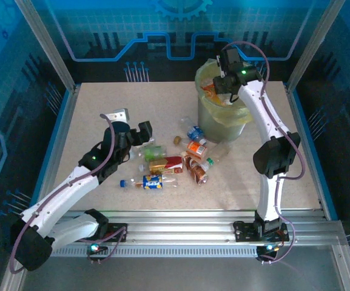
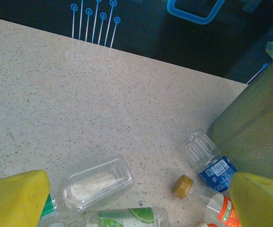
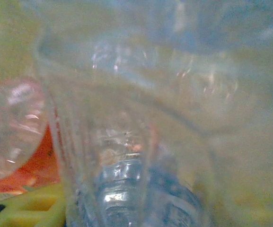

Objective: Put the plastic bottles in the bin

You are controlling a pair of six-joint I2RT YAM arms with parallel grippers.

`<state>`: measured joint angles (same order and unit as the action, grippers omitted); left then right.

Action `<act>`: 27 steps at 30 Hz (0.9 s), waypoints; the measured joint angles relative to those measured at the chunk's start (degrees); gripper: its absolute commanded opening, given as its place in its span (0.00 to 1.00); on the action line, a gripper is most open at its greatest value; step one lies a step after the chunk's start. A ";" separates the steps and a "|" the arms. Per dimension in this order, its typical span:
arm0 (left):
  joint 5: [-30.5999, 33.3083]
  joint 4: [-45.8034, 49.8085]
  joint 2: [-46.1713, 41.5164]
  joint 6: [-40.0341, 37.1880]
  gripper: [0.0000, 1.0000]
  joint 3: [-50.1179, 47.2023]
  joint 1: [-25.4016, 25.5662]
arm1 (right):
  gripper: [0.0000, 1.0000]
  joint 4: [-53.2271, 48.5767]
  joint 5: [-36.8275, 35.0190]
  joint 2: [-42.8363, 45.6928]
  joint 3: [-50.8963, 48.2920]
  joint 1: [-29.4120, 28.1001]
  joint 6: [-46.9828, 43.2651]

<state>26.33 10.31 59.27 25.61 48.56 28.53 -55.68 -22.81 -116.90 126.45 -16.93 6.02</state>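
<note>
— Over the bin (image 1: 214, 124) mouth, far R of the tabletop (image 1: 102, 103): R hand (image 1: 222, 85) is partly closed on 1 clear bottle (image 3: 127, 142), going by its wrist cam. Body sits right up against the lens, bluish label at the low end, yellow fingertip (image 3: 27, 208) beside it. An orange-labelled bottle (image 3: 22, 163) lies in the bin next to it.

— Which step, then?

— Drop step, I'd say. Next move calls for spreading the fingers w/ the bottle inside the rim so it falls into the bag, then lifting straight up w/o snagging the liner.

— And the L hand?

— L hand (image 2: 136, 194) is spread as wide as it goes, nothing in it, hanging over the L end of the pile. Under it: a flattened clear bottle (image 2: 98, 182) and a green-label bottle (image 2: 131, 217). Further R: a blue-label bottle (image 2: 216, 170) just beside the bin wall, an orange-label bottle (image 2: 224, 213) w/ its gold cap on.

— Rest of the pile?

— Top cam adds a red-label bottle (image 1: 168, 162) and a blue-and-yellow-label bottle (image 1: 152, 181) nearest the arms, all on the tabletop L of the bin. Plenty left to do.

— Any brand legible?

— No. White print on the blue label, letters on the blue-and-yellow 1, both too small to read.
</note>
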 measured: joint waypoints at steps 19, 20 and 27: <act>0.02 1.09 -0.07 0.04 0.99 -0.09 -0.35 | 0.95 -1.53 3.85 0.00 -0.26 2.10 2.08; 0.02 1.20 -0.09 0.07 0.99 -0.09 -0.37 | 0.96 -1.55 3.85 0.00 0.02 2.10 2.21; 0.04 1.46 -0.09 1.14 0.99 -0.09 -0.63 | 1.00 -3.45 4.74 0.87 1.90 2.10 2.56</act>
<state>26.37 11.77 59.18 26.74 48.47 27.90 -59.13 -18.06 -116.03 128.35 -14.83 8.58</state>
